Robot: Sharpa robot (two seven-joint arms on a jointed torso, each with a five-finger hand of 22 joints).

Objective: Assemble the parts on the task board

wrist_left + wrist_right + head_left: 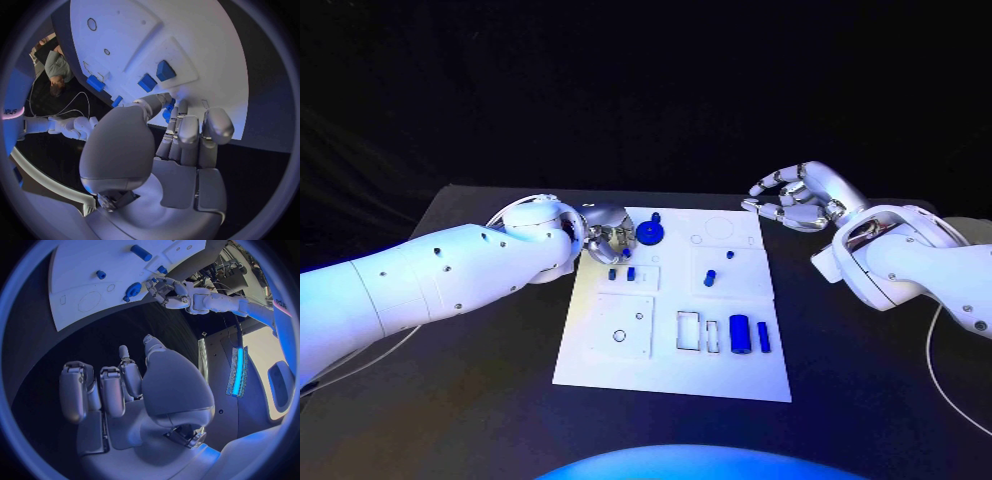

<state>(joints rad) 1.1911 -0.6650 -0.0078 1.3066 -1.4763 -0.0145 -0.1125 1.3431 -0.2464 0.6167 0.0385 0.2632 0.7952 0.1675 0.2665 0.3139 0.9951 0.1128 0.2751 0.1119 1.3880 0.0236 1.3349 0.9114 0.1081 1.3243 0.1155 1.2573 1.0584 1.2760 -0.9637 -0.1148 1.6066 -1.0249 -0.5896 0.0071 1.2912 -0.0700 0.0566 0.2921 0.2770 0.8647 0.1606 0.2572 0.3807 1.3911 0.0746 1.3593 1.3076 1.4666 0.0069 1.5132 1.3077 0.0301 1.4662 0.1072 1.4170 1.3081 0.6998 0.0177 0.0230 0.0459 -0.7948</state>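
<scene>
Two robot hands are in my views, one at each far corner of the task board (672, 330), which lies flat on the black desk (473, 400). I read the left robot hand (606, 240) as sitting over the board's far left corner, fingers curled around a round blue part (651, 235); the left wrist view shows a fingertip (164, 99) against that blue piece, so I log it as pinched. The right robot hand (798, 198) hangs above the desk just beyond the board's far right corner, apart from the board, fingers curled loosely and spread, with nothing between them. On the board I see two small blue pegs (620, 273) side by side near the left robot hand, two more small blue parts (711, 279) near the middle, and a blue cylinder (738, 334) with a thinner blue bar (763, 336) beside it near the front right, next to rectangular cutouts (689, 331).
</scene>
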